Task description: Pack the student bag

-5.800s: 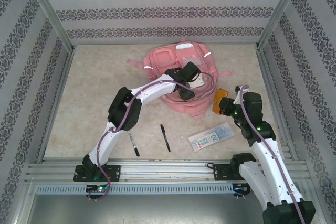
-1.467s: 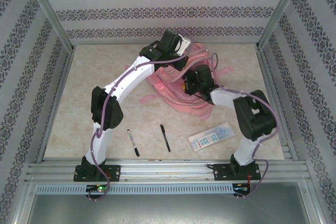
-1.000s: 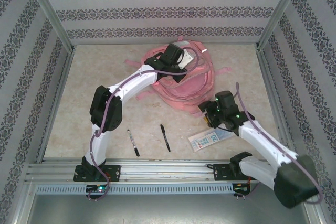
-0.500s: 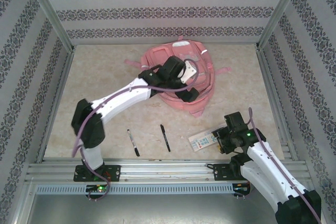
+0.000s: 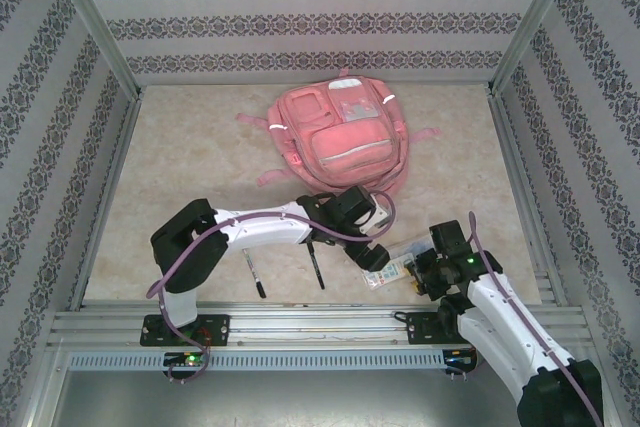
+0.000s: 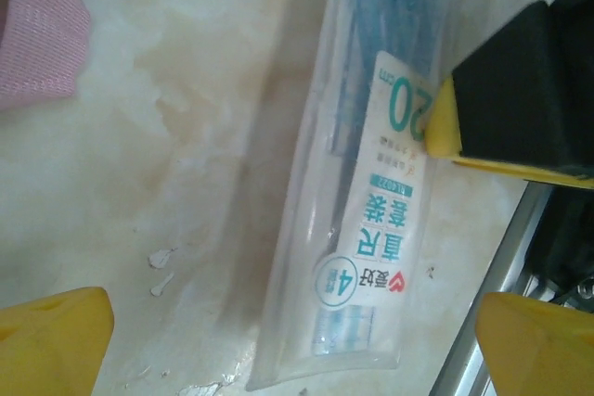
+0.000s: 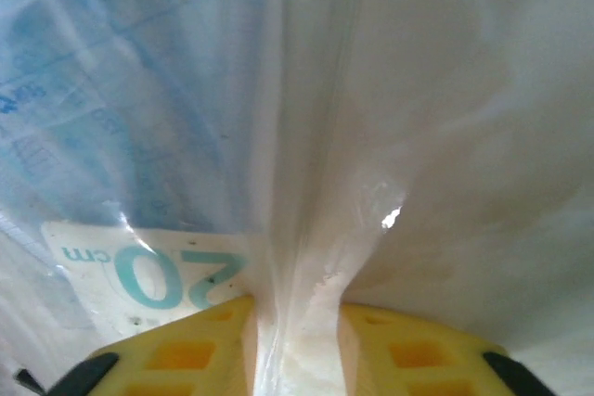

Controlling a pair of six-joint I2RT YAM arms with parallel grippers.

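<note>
Packing looks barely begun: the bag (image 5: pixel 340 142) lies flat, upper centre of the tabletop (image 5: pixel 180 167), with 2 pens (image 5: pixel 253 274) and the ruler pack (image 5: pixel 398 267) outside it below, the right hand (image 7: pixel 295 340) pinching the pack's edge and the left hand (image 6: pixel 297 340) spread apart above it.

Bright, even light; blurred wrist close-ups

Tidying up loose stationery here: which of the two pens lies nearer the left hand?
The all-black pen, just left of the left hand over the ruler packet; the pale-barrelled pen lies farther left on the table.
</note>
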